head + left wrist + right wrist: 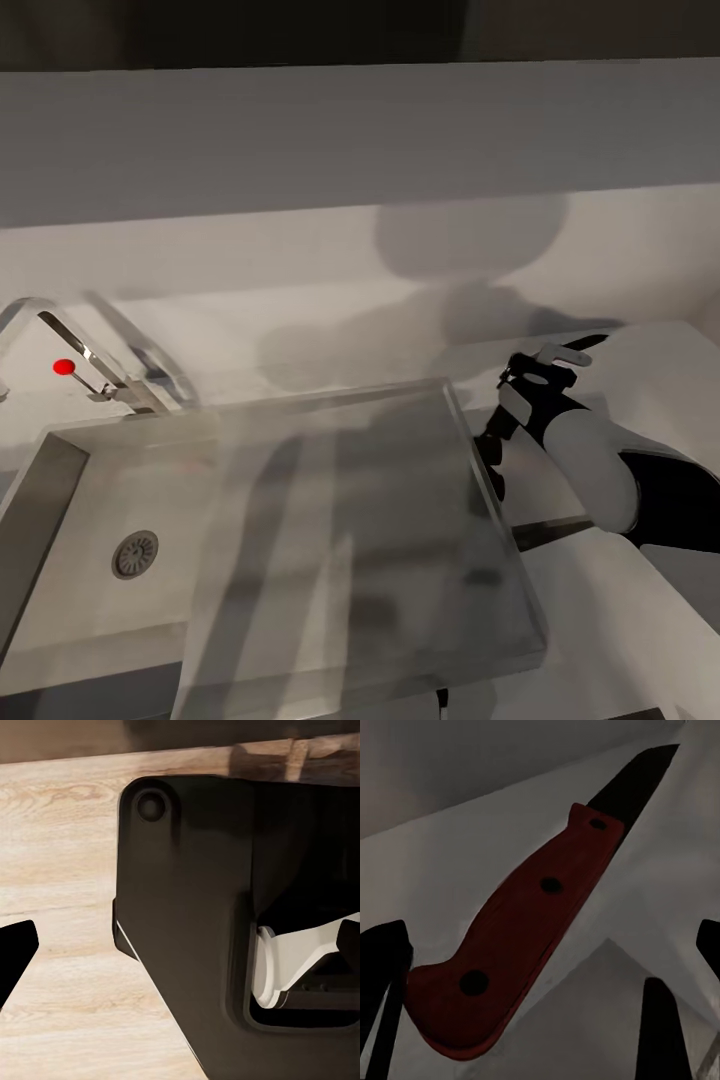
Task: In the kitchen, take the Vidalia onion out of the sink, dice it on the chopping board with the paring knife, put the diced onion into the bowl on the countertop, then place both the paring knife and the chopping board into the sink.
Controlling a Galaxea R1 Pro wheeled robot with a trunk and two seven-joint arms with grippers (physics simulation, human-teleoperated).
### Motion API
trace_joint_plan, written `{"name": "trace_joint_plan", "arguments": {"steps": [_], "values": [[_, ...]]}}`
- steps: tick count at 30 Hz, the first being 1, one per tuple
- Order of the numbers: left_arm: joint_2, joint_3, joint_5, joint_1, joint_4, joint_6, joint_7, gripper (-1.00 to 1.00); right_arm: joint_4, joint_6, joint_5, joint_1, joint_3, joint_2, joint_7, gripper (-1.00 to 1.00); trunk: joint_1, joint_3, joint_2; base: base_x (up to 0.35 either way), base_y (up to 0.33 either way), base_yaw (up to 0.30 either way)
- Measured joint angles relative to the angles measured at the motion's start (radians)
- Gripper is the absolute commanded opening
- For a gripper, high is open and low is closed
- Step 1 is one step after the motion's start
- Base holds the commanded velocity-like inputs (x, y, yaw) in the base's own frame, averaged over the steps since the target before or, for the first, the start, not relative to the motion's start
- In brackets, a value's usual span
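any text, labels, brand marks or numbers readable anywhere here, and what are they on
None: no readable text in any view.
paring knife: plain reddish handle with three dark rivets, no brand mark.
sink: bare grey steel, no lettering; the tap carries just a plain red knob.
The wood-grain surface in the left wrist view has no print.

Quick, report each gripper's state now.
Left gripper: cannot be told; its wrist view shows wooden floor and the robot's dark body.
Right gripper: closed on the paring knife.
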State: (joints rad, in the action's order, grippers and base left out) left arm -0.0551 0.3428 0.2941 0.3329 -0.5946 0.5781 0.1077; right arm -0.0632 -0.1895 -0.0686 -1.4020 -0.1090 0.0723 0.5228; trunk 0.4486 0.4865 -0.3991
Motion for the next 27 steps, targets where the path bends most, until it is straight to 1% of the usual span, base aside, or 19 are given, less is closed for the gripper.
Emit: {"name": "trace_joint_plan", "arguments": {"steps": [5,27], "values": [[0.000,0.000,0.000,0.000,0.000,0.000,0.000,1.00,0.000,0.002,0.000,0.000,0.001,0.000,-0.001,1.00,0.000,0.000,0.000,0.108,0.000,0.000],[0.000,0.000,0.000,0.000,0.000,-0.001,0.000,1.00,0.001,-0.001,0.001,0.000,0.003,0.005,-0.002,1.00,0.000,0.000,0.000,0.003,0.000,0.000]]}}
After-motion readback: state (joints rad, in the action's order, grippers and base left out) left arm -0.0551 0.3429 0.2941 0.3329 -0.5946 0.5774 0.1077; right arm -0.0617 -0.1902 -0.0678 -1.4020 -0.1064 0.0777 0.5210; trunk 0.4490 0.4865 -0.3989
